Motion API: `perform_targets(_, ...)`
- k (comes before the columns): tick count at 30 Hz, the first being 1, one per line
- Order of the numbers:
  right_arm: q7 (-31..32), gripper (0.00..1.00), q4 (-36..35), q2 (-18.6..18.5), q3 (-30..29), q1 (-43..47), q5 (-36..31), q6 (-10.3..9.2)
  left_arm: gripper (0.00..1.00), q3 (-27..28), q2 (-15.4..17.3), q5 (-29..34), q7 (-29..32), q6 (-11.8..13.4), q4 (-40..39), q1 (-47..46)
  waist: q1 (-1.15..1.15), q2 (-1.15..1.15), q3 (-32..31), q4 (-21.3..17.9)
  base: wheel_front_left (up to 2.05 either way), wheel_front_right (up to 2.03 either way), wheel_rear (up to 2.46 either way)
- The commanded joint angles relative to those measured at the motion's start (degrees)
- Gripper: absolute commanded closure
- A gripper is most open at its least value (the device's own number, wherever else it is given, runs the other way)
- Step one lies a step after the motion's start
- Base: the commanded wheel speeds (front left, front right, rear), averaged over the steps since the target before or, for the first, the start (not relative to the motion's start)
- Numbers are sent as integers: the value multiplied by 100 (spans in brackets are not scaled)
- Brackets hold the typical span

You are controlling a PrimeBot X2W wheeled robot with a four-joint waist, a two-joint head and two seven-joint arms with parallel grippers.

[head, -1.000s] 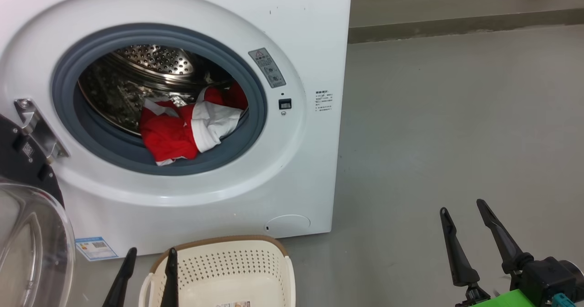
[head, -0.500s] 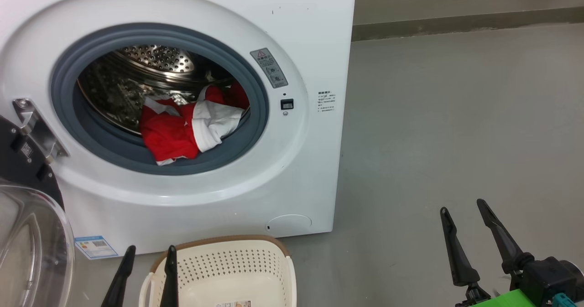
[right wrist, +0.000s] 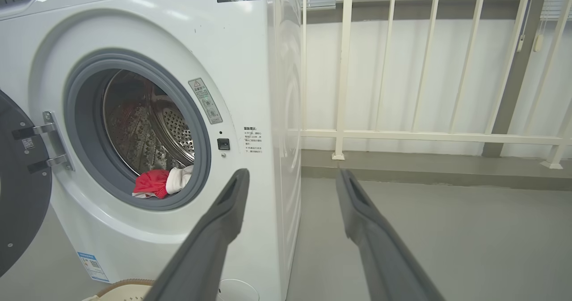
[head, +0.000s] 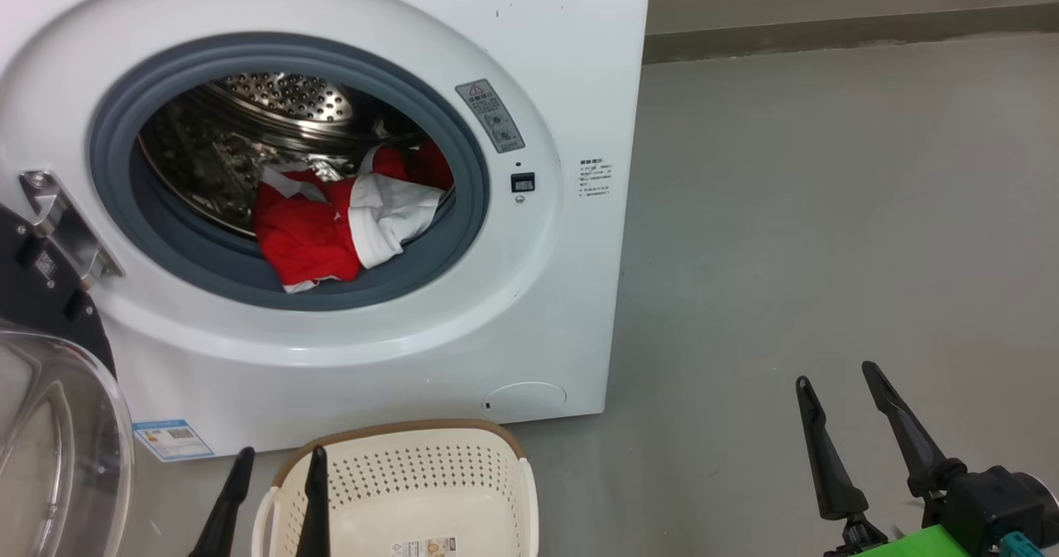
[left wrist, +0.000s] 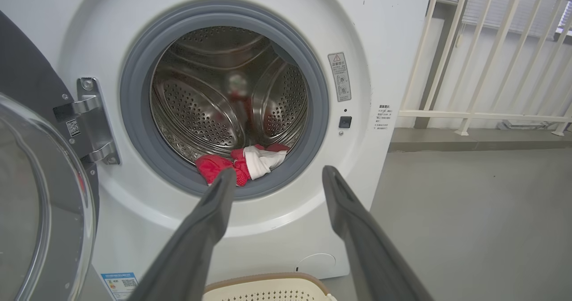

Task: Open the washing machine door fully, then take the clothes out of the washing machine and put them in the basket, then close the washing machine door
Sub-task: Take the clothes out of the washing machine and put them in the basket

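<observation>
The white washing machine [head: 571, 60] stands ahead with its door [head: 50, 424] swung wide open to the left, black rim and clear glass bowl at the frame's edge. Red and white clothes [head: 339, 222] lie at the front of the steel drum, partly over the grey gasket, also seen as clothes [left wrist: 241, 164] and clothes [right wrist: 158, 182]. The cream basket [head: 414, 491] sits on the floor below the opening, holding only a paper label. My left gripper [head: 277, 462] is open at the basket's left rim. My right gripper [head: 831, 375] is open over bare floor to the right of the machine.
Grey floor [head: 827, 209] stretches to the right of the machine. A low kerb runs along the back wall, with a white railing [right wrist: 402, 135] above it. The door's metal hinge [head: 58, 218] sticks out on the machine's left side.
The whole head view has shifted slightly, so the machine sits a little higher and to the right and looks a little closer. Both grippers stay open in the same places.
</observation>
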Motion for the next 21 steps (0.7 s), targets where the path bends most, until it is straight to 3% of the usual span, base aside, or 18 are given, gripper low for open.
perform_targets(1, -37, 0, -156, -70, 169, -143, 60, 36, 0, 179, 20, -58, 4, 42, -146, -209, 0, 0, 32, 1, 0, 0, 0)
perform_targets(12, -37, 0, -297, -70, 208, -242, 101, 36, 0, 177, -14, -161, -68, 51, -186, -405, 0, 0, 530, -17, 0, 0, 0)
perform_targets(21, -37, 0, -424, -70, 179, -486, 35, 36, 0, 282, 46, -283, -102, 19, 114, -1104, 0, 0, 1152, 23, 0, 0, 0)
